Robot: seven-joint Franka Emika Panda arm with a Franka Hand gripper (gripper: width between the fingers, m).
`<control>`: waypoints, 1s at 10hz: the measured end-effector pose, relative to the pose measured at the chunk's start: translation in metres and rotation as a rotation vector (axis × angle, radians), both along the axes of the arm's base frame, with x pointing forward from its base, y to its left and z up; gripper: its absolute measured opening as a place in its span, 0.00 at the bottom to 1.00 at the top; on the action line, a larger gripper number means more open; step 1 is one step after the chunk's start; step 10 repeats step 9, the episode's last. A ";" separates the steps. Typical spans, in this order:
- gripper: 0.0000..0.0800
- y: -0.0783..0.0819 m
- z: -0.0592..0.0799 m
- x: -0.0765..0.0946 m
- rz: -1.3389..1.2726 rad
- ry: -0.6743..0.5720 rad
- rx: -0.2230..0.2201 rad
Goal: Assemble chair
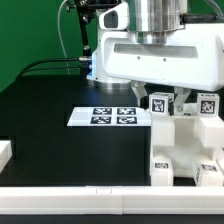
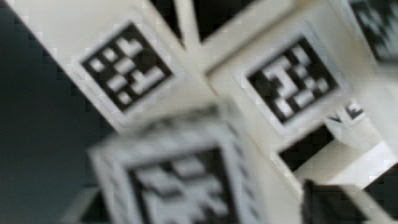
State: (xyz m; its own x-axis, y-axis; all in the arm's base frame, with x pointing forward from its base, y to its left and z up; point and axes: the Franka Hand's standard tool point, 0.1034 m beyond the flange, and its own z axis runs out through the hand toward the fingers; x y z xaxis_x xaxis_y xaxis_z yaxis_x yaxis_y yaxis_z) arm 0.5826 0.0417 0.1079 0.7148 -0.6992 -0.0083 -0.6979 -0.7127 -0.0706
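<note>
I hang over the chair [image 1: 187, 140] beside the marker board [image 1: 112, 117]; my jaws are partly spread.

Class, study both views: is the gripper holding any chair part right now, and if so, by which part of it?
Yes, it holds a white tagged part, but by which part of it cannot be told: the gripper sits right over the chair parts, but its fingertips are hidden and the wrist view is blurred.

White chair parts [image 1: 185, 150] bear black-and-white square tags; table [image 1: 60, 140] seemingly black.
</note>
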 end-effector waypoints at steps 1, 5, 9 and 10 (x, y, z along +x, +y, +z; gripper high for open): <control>0.74 0.001 0.005 0.004 0.003 -0.008 0.004; 0.81 -0.006 0.042 0.015 0.043 -0.037 0.039; 0.81 -0.006 0.040 0.015 0.048 -0.037 0.037; 0.81 -0.006 0.040 0.015 0.048 -0.037 0.037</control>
